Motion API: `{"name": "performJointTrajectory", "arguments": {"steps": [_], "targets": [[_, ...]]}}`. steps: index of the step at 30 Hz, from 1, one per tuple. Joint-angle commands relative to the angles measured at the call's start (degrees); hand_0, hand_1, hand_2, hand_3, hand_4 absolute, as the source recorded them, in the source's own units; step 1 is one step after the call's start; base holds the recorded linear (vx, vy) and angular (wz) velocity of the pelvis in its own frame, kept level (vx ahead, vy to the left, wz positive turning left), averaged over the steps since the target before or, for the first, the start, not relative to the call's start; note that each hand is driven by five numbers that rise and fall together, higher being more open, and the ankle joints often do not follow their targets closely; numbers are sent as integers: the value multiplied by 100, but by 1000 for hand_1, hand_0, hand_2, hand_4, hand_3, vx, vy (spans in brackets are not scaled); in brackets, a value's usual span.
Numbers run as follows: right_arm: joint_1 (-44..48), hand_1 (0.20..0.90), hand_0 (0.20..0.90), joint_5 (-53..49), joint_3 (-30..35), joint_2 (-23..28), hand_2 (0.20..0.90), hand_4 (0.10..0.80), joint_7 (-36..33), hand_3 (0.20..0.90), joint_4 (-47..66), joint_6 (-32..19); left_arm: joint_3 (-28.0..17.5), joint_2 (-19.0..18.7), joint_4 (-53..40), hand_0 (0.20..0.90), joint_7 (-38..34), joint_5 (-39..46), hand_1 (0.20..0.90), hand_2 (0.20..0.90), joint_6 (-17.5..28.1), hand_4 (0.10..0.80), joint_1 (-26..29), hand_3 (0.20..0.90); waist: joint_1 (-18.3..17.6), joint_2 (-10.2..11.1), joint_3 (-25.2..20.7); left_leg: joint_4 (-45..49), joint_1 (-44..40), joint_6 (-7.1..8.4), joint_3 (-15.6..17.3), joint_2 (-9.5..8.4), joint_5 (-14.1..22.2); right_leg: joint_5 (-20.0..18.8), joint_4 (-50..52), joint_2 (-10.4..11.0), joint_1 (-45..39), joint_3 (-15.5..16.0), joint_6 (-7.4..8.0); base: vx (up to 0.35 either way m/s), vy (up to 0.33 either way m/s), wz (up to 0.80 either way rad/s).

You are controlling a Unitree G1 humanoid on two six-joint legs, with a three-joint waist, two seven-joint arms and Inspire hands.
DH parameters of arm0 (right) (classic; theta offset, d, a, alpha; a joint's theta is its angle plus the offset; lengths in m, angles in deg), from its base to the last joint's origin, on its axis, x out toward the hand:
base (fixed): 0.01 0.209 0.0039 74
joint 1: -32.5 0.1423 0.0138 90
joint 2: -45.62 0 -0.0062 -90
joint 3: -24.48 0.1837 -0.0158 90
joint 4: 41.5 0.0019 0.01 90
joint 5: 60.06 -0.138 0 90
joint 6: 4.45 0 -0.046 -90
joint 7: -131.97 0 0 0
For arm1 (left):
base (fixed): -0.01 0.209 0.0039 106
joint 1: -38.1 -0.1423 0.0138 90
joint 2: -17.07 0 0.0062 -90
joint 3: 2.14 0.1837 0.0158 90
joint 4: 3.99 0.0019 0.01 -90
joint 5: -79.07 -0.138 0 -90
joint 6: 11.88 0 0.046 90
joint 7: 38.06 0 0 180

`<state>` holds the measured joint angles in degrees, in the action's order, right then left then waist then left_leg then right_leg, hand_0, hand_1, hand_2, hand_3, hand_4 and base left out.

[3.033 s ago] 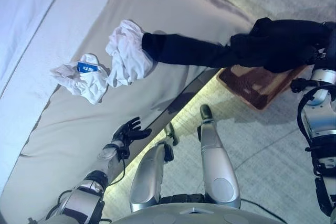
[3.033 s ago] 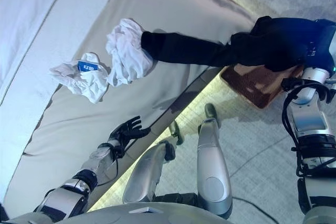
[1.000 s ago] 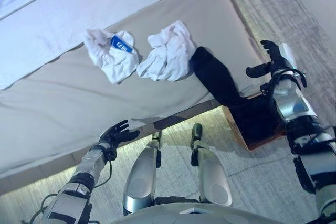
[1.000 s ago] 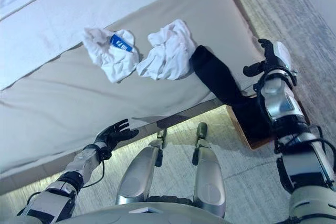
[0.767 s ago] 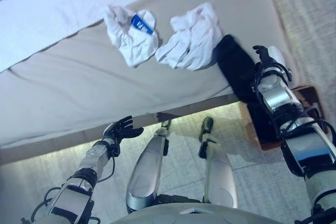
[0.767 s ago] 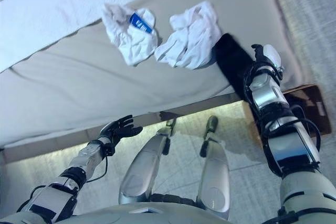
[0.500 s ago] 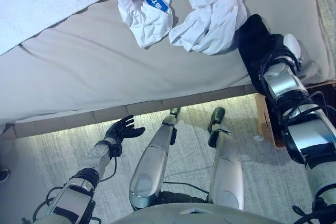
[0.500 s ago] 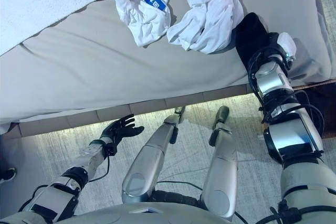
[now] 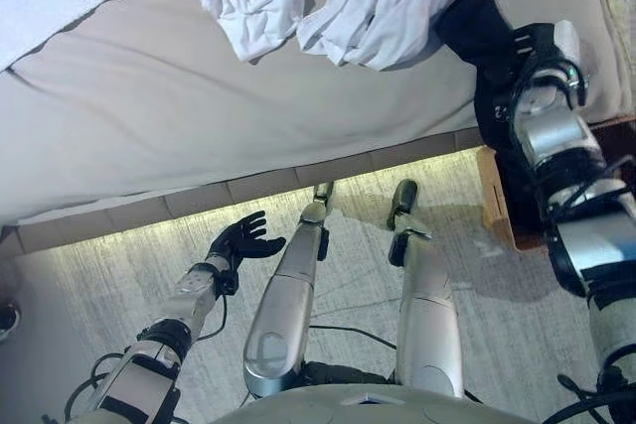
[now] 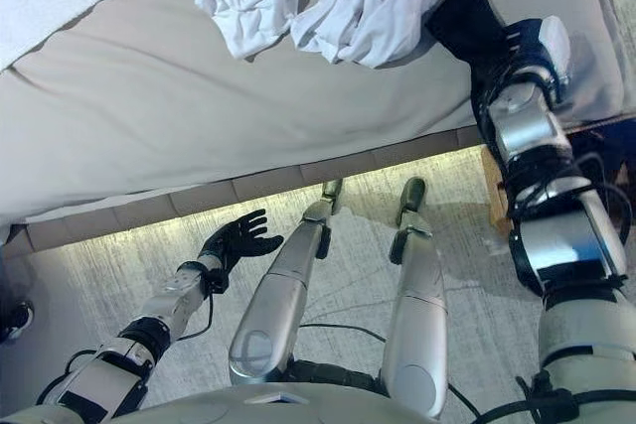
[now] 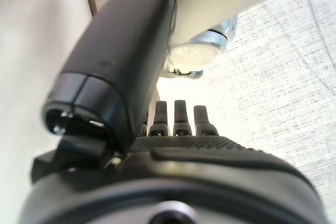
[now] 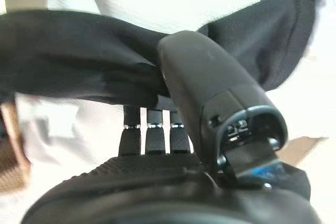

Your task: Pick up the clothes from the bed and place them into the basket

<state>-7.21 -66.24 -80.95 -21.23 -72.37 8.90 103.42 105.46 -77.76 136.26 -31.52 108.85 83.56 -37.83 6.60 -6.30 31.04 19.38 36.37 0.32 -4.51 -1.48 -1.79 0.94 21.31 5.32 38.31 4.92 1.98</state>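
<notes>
Draping off the bed (image 9: 199,116) edge at 2 o'clock, the black garment (image 9: 469,22) trails toward the basket (image 9: 494,208). Right hand (image 12: 157,140): fingers hidden in the cloth, partly spread, closing. Left hand (image 9: 241,240) idle, spread. Cloth appears soft, light; grasp a bunched fold.

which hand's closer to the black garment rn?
Right. The right hand is at the black garment on the bed's edge, its fingers reaching under the cloth. The left hand hangs open over the floor, beside the bed.
</notes>
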Motion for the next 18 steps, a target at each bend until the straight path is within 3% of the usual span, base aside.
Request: {"name": "performJointTrajectory", "arguments": {"steps": [1,5,9,14,18], "targets": [[-503,300,300,257,770,448,300,100,-918,200,933,-640,-458,-159,114,900,-89,44,900,900,227,800,-484,900,-373,60,-125,-718,-716,-267,497,-116,-59,343,326,-263,-590,21,-145,-22,-44,-43],[-1561,300,300,297,1581,332,300,100,-1457,200,1713,-985,-615,-130,261,900,-104,-10,900,900,176,800,-396,900,-733,245,-125,-812,-1052,-227,703,4,16,250,92,-315,-859,-113,-94,-44,-69,-36],[-2208,300,300,98,1982,137,300,100,-1754,200,1755,-1180,-627,-100,311,900,-122,-111,900,900,165,800,-240,900,-981,313,-134,-851,-1221,-190,844,68,59,215,6,-349,-985,-230,-73,-64,-99,-44],[-2409,300,300,-369,2107,112,300,100,-1901,200,953,-1446,-438,-100,288,900,-152,-188,900,900,189,800,33,900,-1150,194,-141,-905,-1299,-144,963,80,79,248,-11,-324,-1009,-290,-99,-98,-106,-24],[-2152,300,300,-441,1999,324,300,100,-1796,200,306,-1406,-294,-95,295,900,-128,-137,900,900,159,800,146,900,-1197,-41,-125,-866,-1253,-88,964,28,50,308,47,-266,-926,-283,-158,-75,-32,-20]]}}
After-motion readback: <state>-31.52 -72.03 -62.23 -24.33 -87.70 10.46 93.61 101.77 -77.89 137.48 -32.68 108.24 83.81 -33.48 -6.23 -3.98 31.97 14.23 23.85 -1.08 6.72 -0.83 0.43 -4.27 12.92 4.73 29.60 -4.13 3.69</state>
